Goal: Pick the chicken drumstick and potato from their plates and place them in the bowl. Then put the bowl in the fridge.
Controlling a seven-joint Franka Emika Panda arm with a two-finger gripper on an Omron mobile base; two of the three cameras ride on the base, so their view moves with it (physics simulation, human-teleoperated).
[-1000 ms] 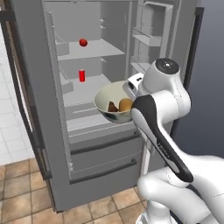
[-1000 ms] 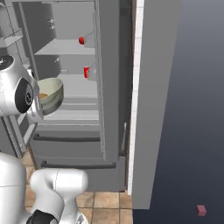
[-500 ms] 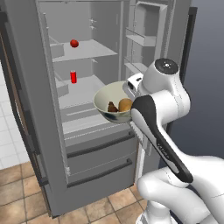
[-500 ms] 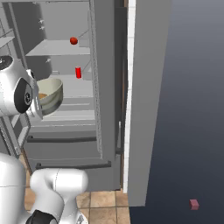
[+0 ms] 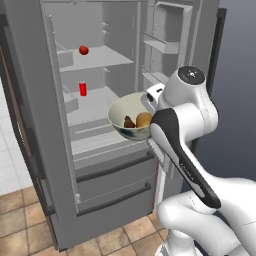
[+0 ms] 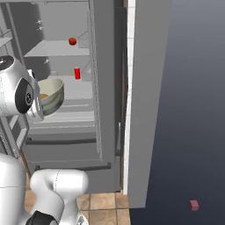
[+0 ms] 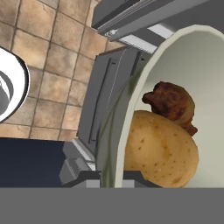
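- Bowl (image 5: 129, 116) hangs in the air in front of the open fridge (image 5: 100, 145); we hold it up beside the middle shelves, tilted a little.
- We see the potato (image 5: 144, 119) and the chicken drumstick (image 5: 129, 122) lying side by side inside the bowl, touching each other.
- Our gripper (image 7: 114, 180) is closed tight on the bowl's rim, with the wall of the bowl rising between the finger tips in the hand view.
- From the hand view, the potato sits nearest the rim and the darker drumstick lies just behind it, deeper in the bowl.
- Inside the fridge, a small red ball (image 5: 83, 50) rests on an upper shelf, and a small red can (image 5: 83, 89) stands upright on the shelf below.
- From the right base view, we see the bowl level with the shelf that carries the red can, still outside the fridge.
- Both fridge doors stand open, and the pale drawers lie below the bowl.
- Brown floor tiles (image 5: 30, 220) show at the foot of the fridge.
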